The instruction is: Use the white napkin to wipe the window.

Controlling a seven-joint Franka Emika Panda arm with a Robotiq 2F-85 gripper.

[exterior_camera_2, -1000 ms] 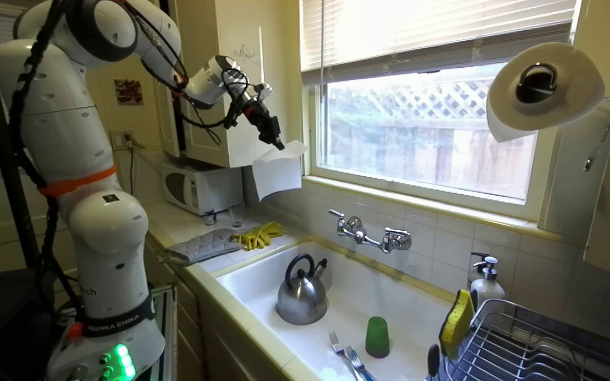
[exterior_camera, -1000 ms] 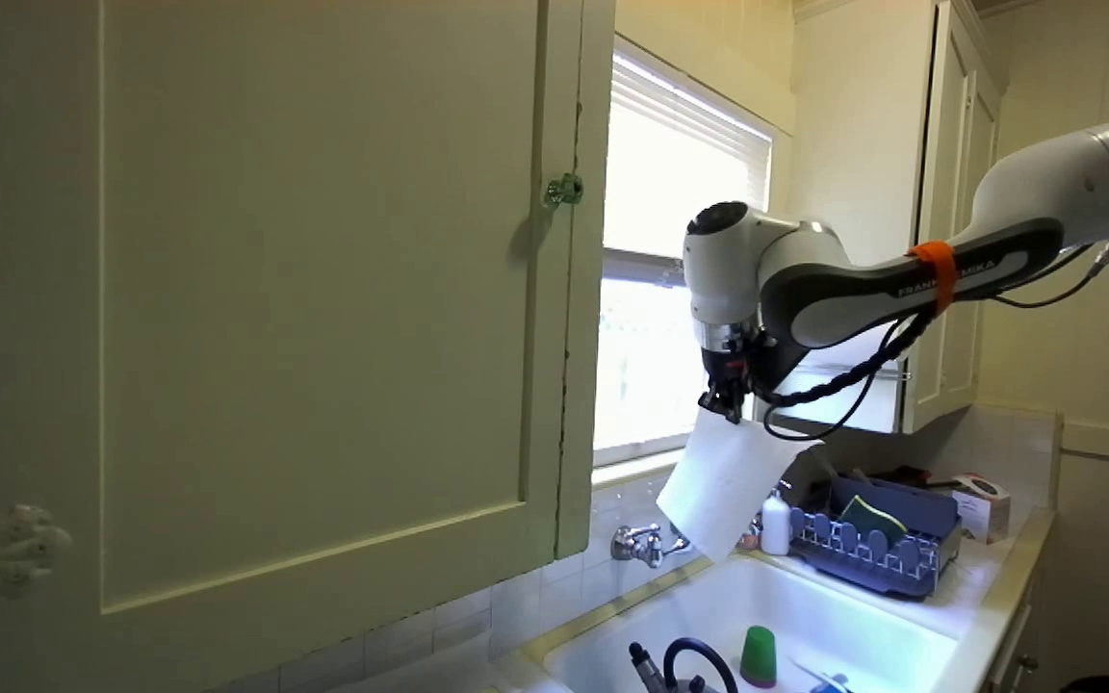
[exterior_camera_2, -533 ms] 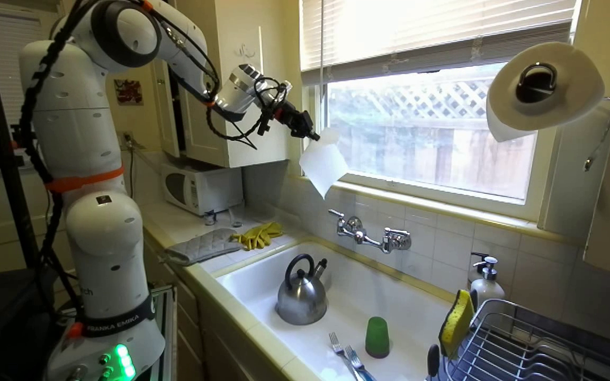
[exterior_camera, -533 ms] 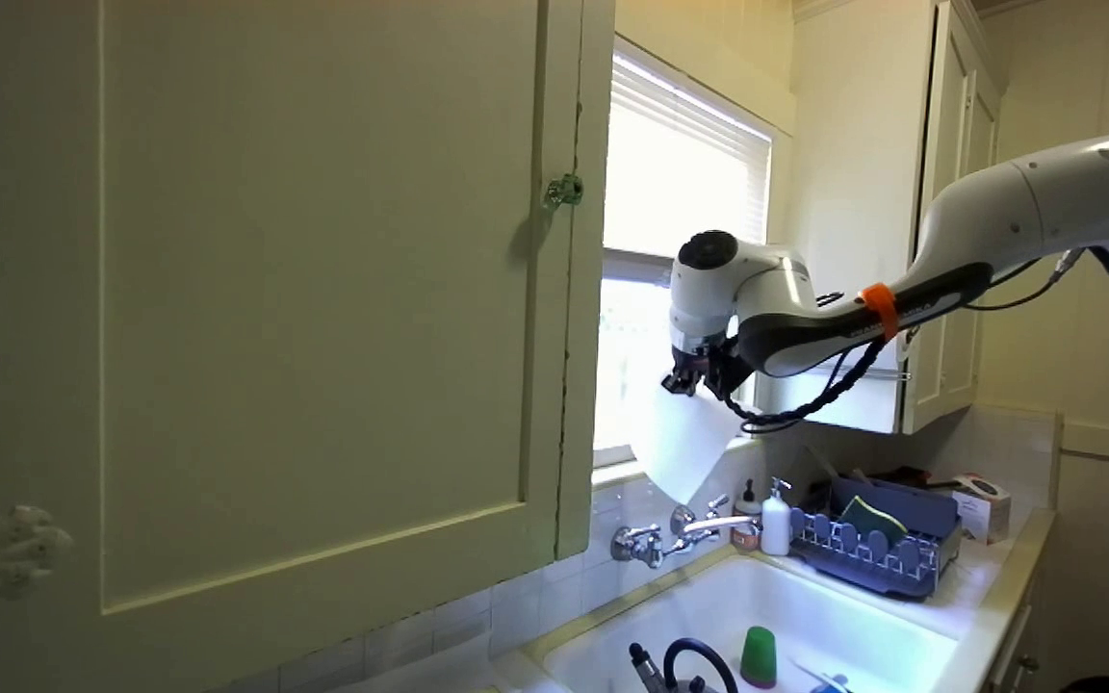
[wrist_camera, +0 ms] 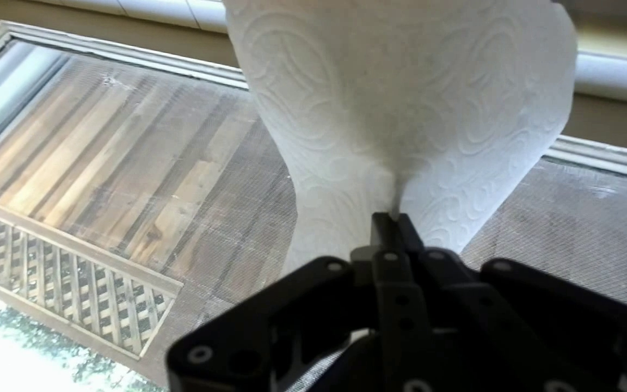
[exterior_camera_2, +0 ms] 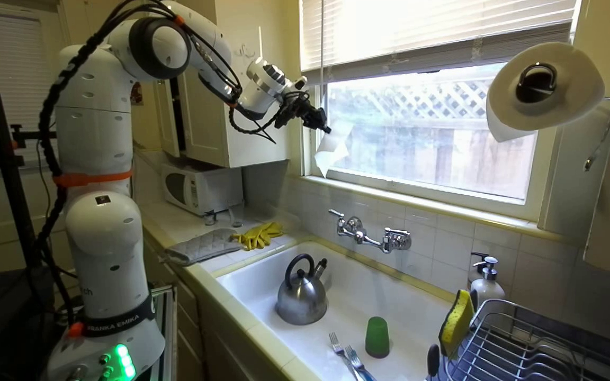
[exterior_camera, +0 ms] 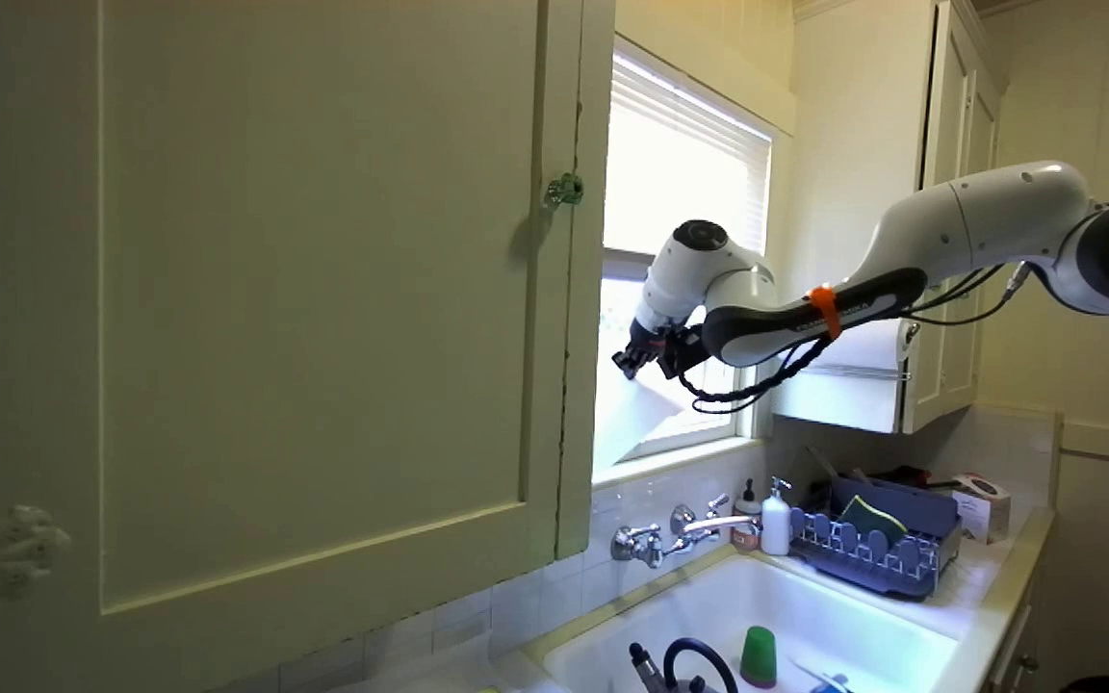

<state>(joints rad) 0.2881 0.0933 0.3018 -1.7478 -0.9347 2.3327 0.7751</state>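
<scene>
The white napkin [wrist_camera: 313, 103], an embossed paper sheet, is pinched at one spot by my gripper [wrist_camera: 395, 216] and spreads out from the fingertips in the wrist view. It hangs in front of the lower part of the window [exterior_camera_2: 427, 132], near its side frame, in an exterior view [exterior_camera_2: 332, 150]. It also shows against the pane in an exterior view [exterior_camera: 633, 414]. My gripper is shut on the napkin and tilted toward the glass in both exterior views [exterior_camera_2: 328, 130] [exterior_camera: 626, 366]. The wrist view shows the pane close behind the napkin. I cannot tell whether the napkin touches the glass.
Below the window are the faucet [exterior_camera_2: 371, 238] and the sink [exterior_camera_2: 257, 317] with a kettle [exterior_camera_2: 301, 304], a green cup [exterior_camera_2: 377, 338] and forks. A paper towel roll [exterior_camera_2: 575, 95] hangs beside the window. A wall cabinet [exterior_camera_2: 254, 116] stands near the arm; a dish rack [exterior_camera_2: 527, 349] stands beyond the sink.
My gripper has carried the napkin from beside the cabinet to the window. It has tilted further toward the glass, and the napkin has swung and folded. The sink items have not moved.
</scene>
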